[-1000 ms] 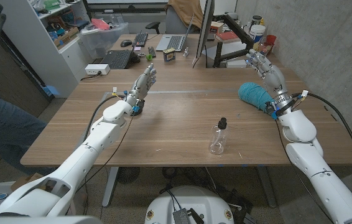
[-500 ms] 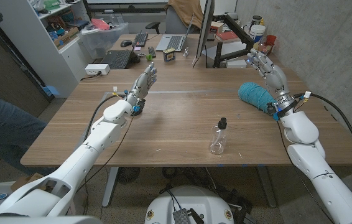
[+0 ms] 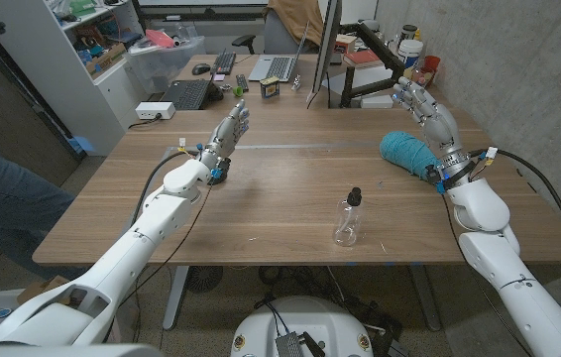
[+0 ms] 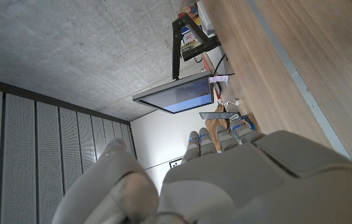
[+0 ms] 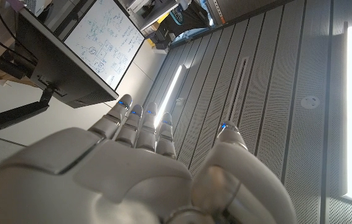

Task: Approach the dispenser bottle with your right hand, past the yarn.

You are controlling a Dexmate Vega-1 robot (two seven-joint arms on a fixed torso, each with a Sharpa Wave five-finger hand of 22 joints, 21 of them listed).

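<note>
— Little is changing in the head view: the right hand (image 3: 431,117), fingers spread and holding nothing, is edging only slightly by the yarn (image 3: 404,154) near the tabletop's right edge. The bottle (image 3: 348,220) is standing near the front edge, unreached.

— Left hand (image 3: 230,132)?

— Released too, holding nothing.

— Any writing?

— Right wrist view: a whiteboard (image 5: 95,46) is showing diagrams, unreadable.

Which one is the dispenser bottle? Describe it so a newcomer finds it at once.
Start at the wooden table and look to its near edge, a little right of the middle. There stands the dispenser bottle, upright and alone, nearer than the teal yarn by the right hand. It is small, clear and see-through with a black pump top, unlike the solid teal yarn.
</note>
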